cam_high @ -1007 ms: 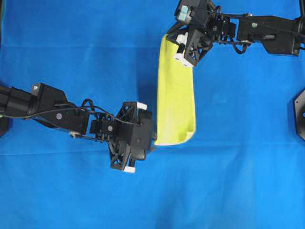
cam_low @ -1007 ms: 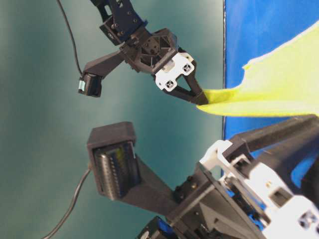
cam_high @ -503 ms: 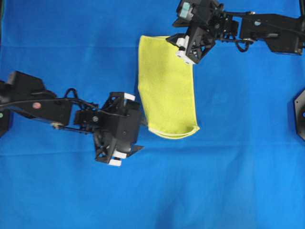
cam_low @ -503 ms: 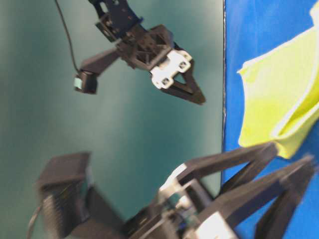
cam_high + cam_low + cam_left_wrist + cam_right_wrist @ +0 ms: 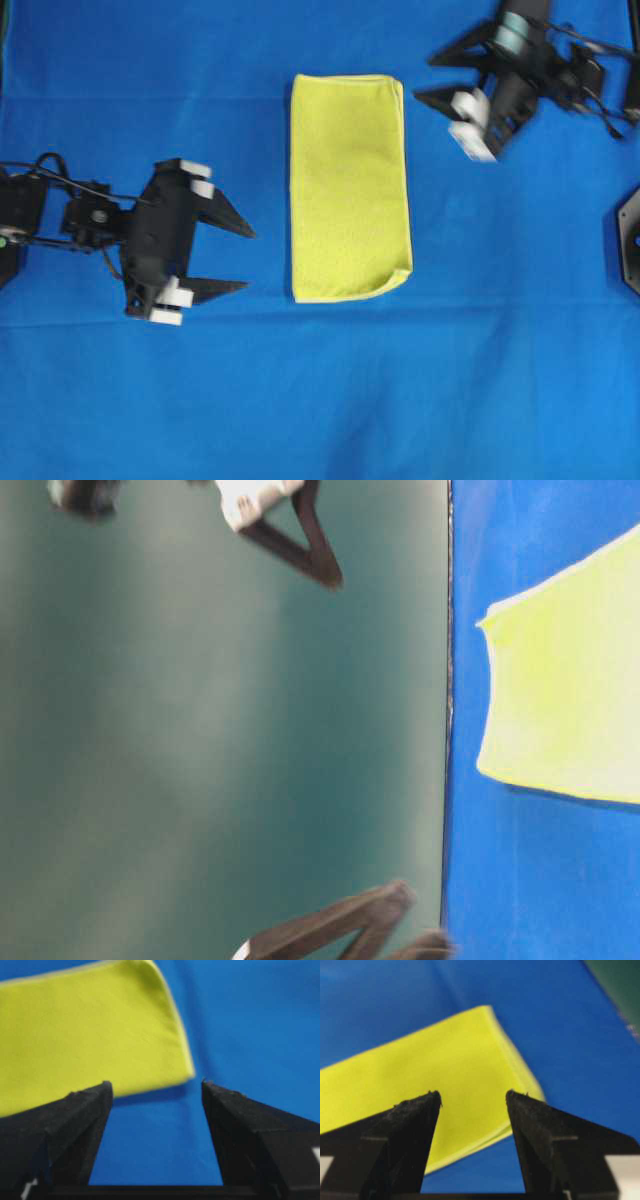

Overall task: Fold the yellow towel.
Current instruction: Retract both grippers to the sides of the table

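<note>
A blue cloth [image 5: 320, 420] covers the table; mid-frame lies the yellow towel [image 5: 348, 186], folded into a tall strip. Left gripper [image 5: 232, 260] at left and right gripper [image 5: 428, 78] upper right both gape empty. The loose lower corner might spring open

Towel between our two grippers

Our towel [image 5: 349, 187] lies folded on the table cover [image 5: 320, 400]; our left gripper [image 5: 246, 260] sits to its left, our right gripper [image 5: 425, 78] beside its upper right corner, both apart from it.
</note>
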Motion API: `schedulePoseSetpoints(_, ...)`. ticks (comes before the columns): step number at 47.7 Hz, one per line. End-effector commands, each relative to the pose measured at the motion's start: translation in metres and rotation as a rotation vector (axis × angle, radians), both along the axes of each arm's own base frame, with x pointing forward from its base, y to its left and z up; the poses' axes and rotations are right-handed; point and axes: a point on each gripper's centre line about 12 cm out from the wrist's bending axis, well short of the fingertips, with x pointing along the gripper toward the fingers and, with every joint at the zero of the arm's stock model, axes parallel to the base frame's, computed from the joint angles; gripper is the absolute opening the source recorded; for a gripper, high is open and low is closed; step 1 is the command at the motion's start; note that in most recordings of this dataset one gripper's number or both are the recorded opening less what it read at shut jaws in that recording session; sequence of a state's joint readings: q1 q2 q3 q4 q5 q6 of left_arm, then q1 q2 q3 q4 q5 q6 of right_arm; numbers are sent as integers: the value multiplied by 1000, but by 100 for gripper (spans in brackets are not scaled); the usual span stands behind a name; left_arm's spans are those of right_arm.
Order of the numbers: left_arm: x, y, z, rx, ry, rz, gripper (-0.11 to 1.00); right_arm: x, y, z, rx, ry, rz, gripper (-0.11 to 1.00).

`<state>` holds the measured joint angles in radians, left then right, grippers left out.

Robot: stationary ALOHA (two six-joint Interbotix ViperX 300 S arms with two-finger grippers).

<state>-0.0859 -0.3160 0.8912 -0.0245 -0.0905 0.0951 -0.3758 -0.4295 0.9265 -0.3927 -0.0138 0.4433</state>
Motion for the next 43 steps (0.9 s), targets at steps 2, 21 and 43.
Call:
schedulePoseSetpoints(2, -10, 12, 17, -8, -119, 36, 68, -18, 20, 13, -2, -96, 40, 59)
schedulePoseSetpoints(21, -66, 39, 10, -46, -249, 151, 66, -59, 45, -14, 65, -182, 63, 59)
schedulePoseSetpoints(43, -58, 45, 15, -70, -257, 182, 66, -50, 38, -8, 68, -171, 42, 59)
